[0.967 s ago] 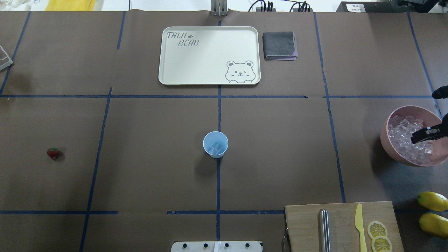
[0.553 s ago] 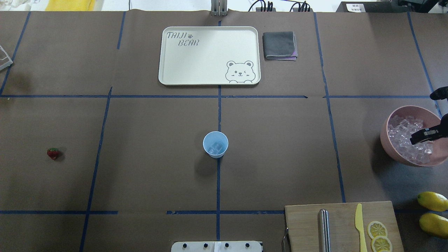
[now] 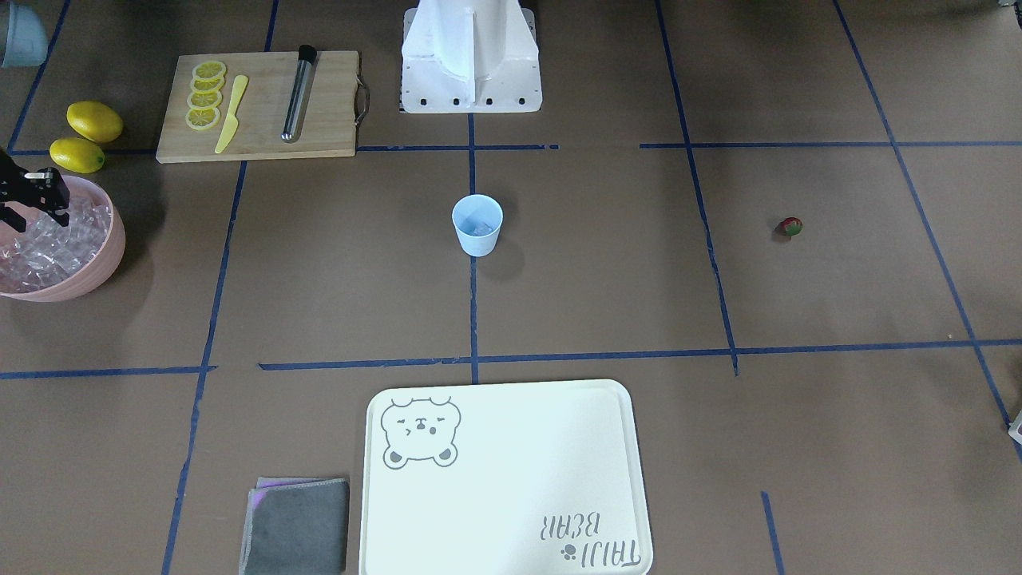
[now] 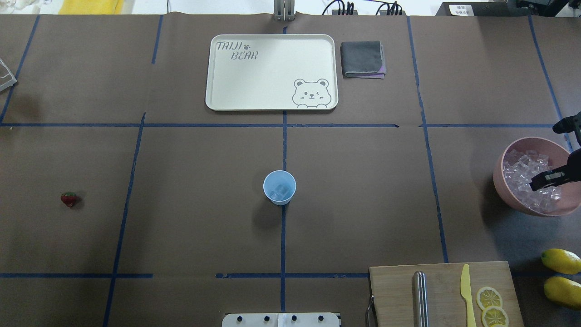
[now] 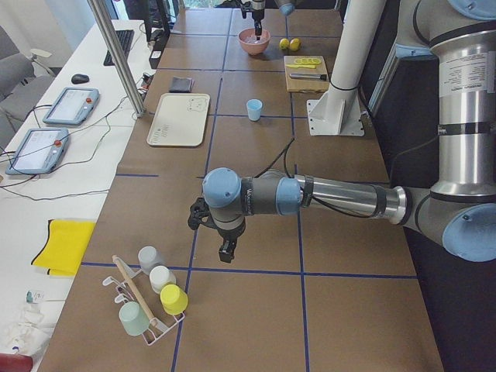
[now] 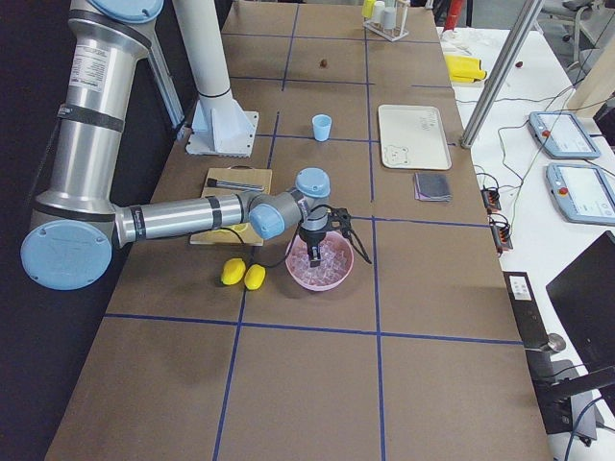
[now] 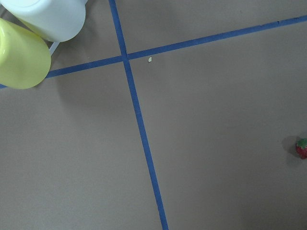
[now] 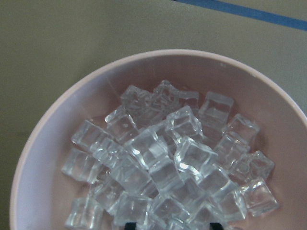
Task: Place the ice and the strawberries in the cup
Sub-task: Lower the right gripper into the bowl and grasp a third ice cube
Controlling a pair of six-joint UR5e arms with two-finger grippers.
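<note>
The light-blue cup (image 4: 279,187) stands upright at the table's middle with a few clear ice cubes in it; it also shows in the front view (image 3: 477,225). The ice (image 8: 163,158) lies piled in a pink bowl (image 4: 501,181) at the right edge. My right gripper (image 8: 171,225) is open, its fingertips low over the pile, touching or nearly touching cubes; it shows in the overhead view (image 4: 544,179) too. The strawberry (image 4: 69,199) lies alone far left, also seen in the left wrist view (image 7: 302,148). My left gripper (image 5: 225,252) hangs over the table's left end; I cannot tell if it is open.
A cream bear tray (image 4: 218,102) and a folded grey cloth (image 4: 363,59) lie at the back. A cutting board (image 4: 395,295) with a metal rod, a yellow knife and lemon slices is at the front right, with two lemons (image 4: 562,277) beside it. A rack of cups (image 5: 155,298) stands at the far left end.
My right gripper has shifted slightly, sinking lower onto the ice in the pink bowl. The cup and the strawberry have not moved.
</note>
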